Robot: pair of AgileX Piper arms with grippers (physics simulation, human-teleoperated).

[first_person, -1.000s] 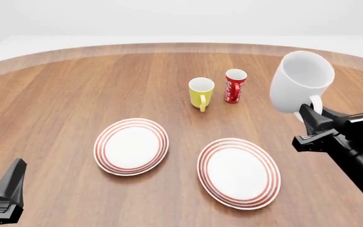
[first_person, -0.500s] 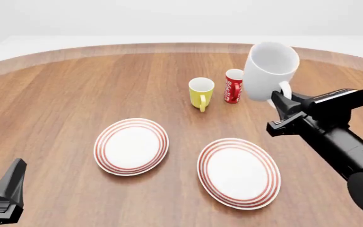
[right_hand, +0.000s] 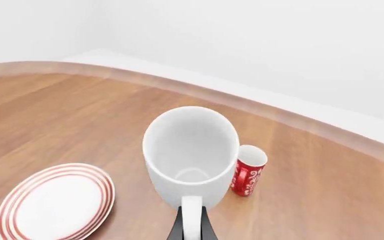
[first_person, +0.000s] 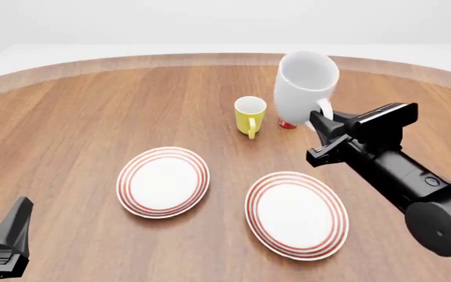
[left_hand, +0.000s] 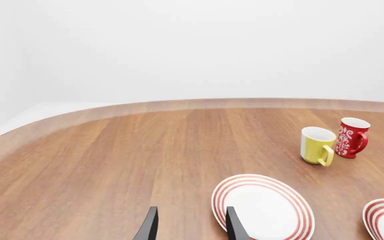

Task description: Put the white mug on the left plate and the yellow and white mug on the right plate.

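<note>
The right gripper [first_person: 325, 120], pinched shut on the white mug's [first_person: 305, 87] handle, should carry it level, high over the yellow and white mug [first_person: 249, 114], to the left plate [first_person: 162, 181].

My rectangular wooden table [first_person: 77, 111] carries two red-ringed plates [first_person: 162, 181] [first_person: 297, 214], a yellow mug [first_person: 249, 115] and a red cup [left_hand: 351, 137].
</note>
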